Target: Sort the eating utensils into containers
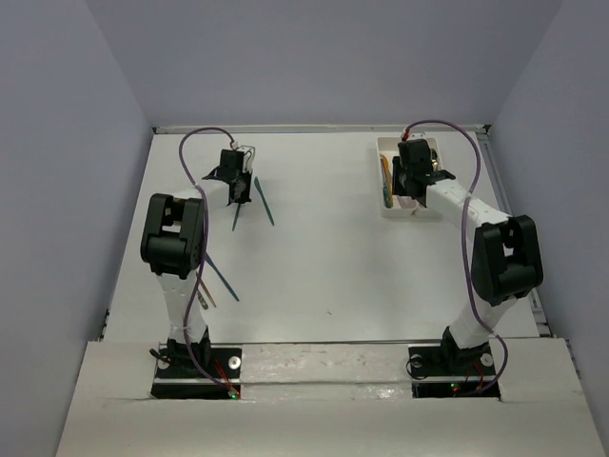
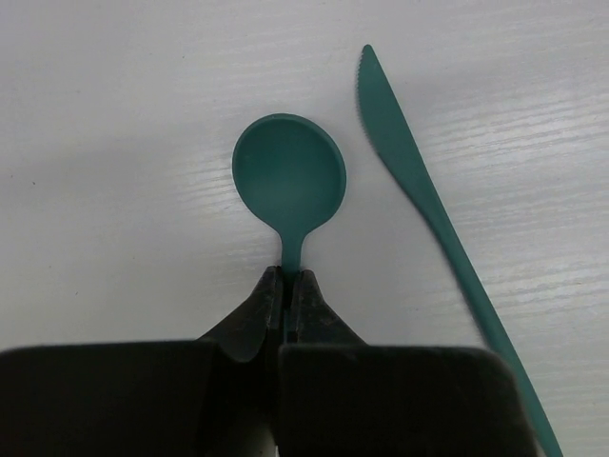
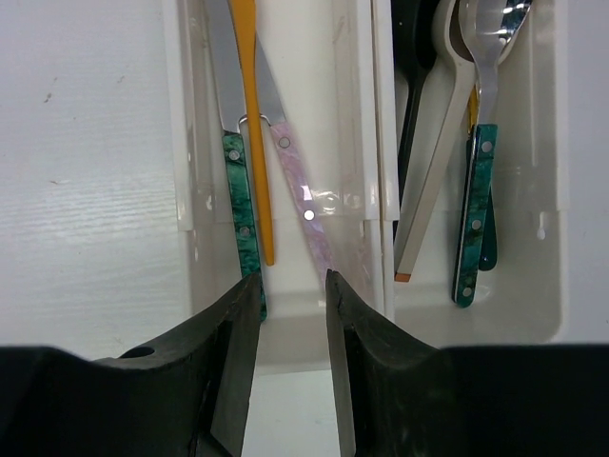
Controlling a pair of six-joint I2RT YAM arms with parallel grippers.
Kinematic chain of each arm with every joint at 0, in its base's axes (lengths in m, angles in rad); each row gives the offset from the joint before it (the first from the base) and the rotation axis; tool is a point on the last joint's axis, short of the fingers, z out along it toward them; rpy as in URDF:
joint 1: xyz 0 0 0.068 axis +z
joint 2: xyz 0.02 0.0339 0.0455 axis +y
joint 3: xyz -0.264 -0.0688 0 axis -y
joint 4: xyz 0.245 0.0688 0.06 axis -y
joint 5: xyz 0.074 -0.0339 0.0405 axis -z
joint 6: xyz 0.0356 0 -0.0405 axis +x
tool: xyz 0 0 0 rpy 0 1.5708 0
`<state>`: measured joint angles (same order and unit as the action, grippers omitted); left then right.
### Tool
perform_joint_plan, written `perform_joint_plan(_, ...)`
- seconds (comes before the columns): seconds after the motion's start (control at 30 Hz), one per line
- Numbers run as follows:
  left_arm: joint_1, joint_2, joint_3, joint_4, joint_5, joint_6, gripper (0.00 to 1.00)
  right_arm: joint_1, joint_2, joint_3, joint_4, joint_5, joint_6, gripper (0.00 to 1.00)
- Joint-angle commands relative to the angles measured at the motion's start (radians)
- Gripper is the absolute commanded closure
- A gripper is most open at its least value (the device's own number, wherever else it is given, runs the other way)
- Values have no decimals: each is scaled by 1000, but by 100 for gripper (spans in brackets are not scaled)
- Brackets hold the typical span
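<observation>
Two: left end effector [image 2: 285, 282] — clamps teal spoon [image 2: 289, 174] | right end effector [image 3: 292, 288] — parted

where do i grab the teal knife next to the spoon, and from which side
Probably grip the teal knife on its slim handle, below the serrated blade, coming straight down from above with the fingers across its width. It lies flat on the table, so only its thin edges offer purchase, and the handle sits apart from the teal spoon that the left gripper is shut on.

Teal spoon [image 2: 289, 176] handle hidden inside left pincer [image 2: 285, 278]
</observation>
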<state>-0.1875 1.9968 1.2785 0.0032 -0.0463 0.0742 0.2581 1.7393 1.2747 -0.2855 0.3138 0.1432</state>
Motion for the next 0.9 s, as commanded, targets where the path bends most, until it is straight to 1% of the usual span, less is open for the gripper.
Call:
perform_joint_plan(0.0,14,-33,-21,-57,75,-34,100,0,-67,-20,0,2,-1,61)
perform_joint_plan(0.1,25,-53,-27,-52,92,-48,100,0,-95,-25,-17,-16,7,61)
perform_joint_plan(0.17,36,-102,-34,-34,106,-57,100,0,-118,-32,-21,-44,13,61)
perform_joint_plan(0.27,54,-214,-57,4,120,-68,100,12,-190,-63,17,-152,21,62)
perform_joint_plan(0.3,54,-248,-64,23,120,-68,100,12,-211,-78,44,-248,21,62)
perform_joint_plan(0.33,54,-312,-73,27,123,-100,100,39,-262,-99,127,-304,24,61)
perform_joint_plan(0.37,54,-341,-74,35,129,-106,100,50,-286,-147,182,-441,33,61)
perform_joint_plan(0.4,54,-371,-76,35,137,-111,100,64,-311,-170,237,-494,60,59)
perform_joint_plan(0.43,54,-424,-77,35,154,-116,100,107,-346,-188,297,-533,77,57)
perform_joint_plan(0.47,54,-450,-77,35,158,-128,100,136,-356,-199,410,-560,90,55)
perform_joint_plan(0.5,54,-476,-80,35,167,-137,100,170,-359,-202,449,-577,99,54)
perform_joint_plan(0.53,54,-524,-85,37,181,-143,100,208,-354,-184,485,-579,107,53)
perform_joint_plan(0.57,54,-545,-90,38,189,-164,100,286,-319,-164,543,-590,111,53)
perform_joint_plan(0.6,54,-588,-102,41,195,-177,100,323,-292,-143,572,-607,127,53)
perform_joint_plan(0.63,54,-610,-110,46,204,-188,100,355,-261,-88,604,-622,136,53)
perform_joint_plan(0.67,54,-628,-117,53,206,-198,100,410,-188,-56,640,-630,147,52)
perform_joint_plan(0.73,54,-670,-145,61,210,-223,100,447,-114,24,643,-630,180,51)
perform_joint_plan(0.77,54,-703,-152,69,209,-229,100,461,-80,96,648,-628,193,50)
perform_joint_plan(0.8,54,-720,-168,72,209,-237,100,486,-23,127,655,-624,208,49)
perform_joint_plan(0.87,54,-759,-179,76,210,-243,100,501,29,199,681,-621,254,47)
